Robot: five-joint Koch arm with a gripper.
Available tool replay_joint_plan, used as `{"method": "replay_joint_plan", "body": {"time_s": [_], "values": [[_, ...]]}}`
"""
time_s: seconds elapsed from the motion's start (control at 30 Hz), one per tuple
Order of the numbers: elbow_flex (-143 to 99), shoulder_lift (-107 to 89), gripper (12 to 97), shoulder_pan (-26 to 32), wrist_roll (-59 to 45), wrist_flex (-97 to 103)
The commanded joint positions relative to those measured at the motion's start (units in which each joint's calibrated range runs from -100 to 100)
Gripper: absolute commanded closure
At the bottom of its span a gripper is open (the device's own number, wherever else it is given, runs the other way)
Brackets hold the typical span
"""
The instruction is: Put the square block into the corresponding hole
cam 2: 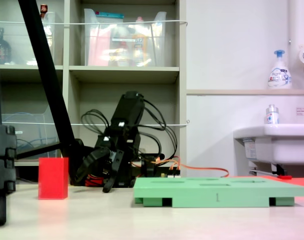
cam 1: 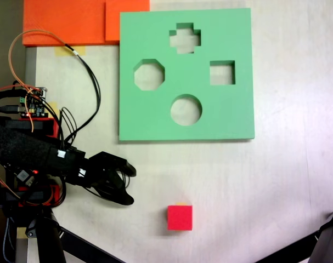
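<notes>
1. The block (cam 1: 180, 217) sits on the bare worktop (cam 1: 287, 181), in the overhead fixed view below the green board (cam 1: 155, 118) and well apart from it; a scrap of yellow peeks out at its top edge.
2. In the low fixed view the block (cam 2: 53, 178) stands at the left, near the camera, with the board (cam 2: 219, 191) lying flat to the right.
3. The gripper (cam 1: 130, 186) hovers left of the block with its jaws partly open and nothing between them; it is clear of both block and board.
4. The square hole (cam 1: 222, 73) is on the right side of the board, beside the cross hole (cam 1: 185, 39) and the round hole and across from the octagon hole (cam 1: 149, 75).
5. Risk: the hole looks only about as wide as the block, so a small twist in the grasp would likely leave the cube perched on the rim.
6. Risk: the block must be carried across the board, and a low carry could catch the board's edge and shove it.
7. Risk: the round hole lies on the way, so an early release could drop the cube there.
8. Risk: loose cables (cam 1: 89, 82) near the arm might snag on a long reach.
9. Writing: a small dark mark on the board's near edge and a label on the pump bottle (cam 2: 279, 70) are too small to read.
</notes>
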Motion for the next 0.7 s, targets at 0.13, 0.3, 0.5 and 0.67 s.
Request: {"method": "replay_joint_plan", "body": {"time_s": [0.13,0.3,0.5,0.67], "values": [[22.8,-0.4,71.5,-2.3,2.5,-38.9],[32.7,-0.4,71.5,-2.3,2.5,-48.4],[60.8,20.5,45.3,-2.3,2.3,-71.2],[79.7,38.6,41.6,-2.6,2.2,-78.8]]}}
